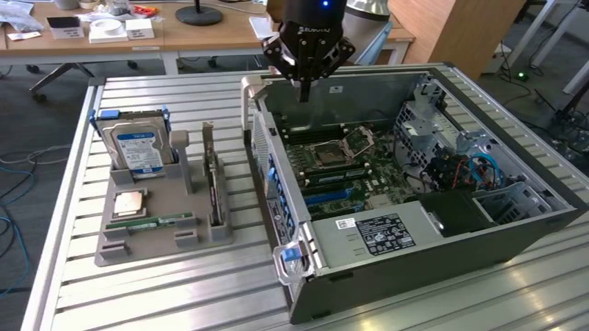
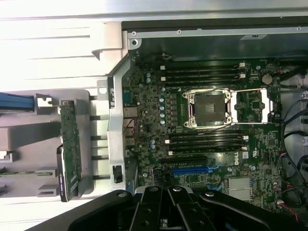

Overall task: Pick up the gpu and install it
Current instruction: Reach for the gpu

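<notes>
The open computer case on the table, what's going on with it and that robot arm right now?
The robot arm's gripper hangs over the open computer case, above its motherboard, fingers shut and nothing in them. The gpu has not been picked up yet: it stands on edge in the grey holder tray beside the case, at the exterior view's left, apart from the gripper.

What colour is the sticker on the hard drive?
The sticker is blue and white; the exterior view shows it best.
</notes>
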`<state>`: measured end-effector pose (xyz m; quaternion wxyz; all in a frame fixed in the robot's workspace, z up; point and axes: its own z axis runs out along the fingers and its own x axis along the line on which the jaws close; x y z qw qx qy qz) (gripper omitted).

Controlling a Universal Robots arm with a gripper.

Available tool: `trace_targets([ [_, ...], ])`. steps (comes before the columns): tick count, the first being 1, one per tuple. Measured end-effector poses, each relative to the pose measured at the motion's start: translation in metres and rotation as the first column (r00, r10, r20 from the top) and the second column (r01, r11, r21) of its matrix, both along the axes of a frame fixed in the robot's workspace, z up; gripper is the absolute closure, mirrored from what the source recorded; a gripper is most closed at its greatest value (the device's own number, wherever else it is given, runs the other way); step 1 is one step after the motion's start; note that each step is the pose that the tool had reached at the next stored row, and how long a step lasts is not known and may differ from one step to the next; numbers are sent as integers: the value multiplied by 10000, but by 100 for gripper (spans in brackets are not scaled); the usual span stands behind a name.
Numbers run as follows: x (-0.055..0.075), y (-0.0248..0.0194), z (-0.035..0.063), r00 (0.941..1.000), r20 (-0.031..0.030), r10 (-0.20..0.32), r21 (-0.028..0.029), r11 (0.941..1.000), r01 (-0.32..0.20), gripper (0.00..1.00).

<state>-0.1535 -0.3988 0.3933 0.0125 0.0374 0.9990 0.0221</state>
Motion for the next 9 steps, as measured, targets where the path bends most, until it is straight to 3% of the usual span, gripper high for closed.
trace_targets([
  [9,-59,0,0,10000,0,-1,0,10000,1,89],
])
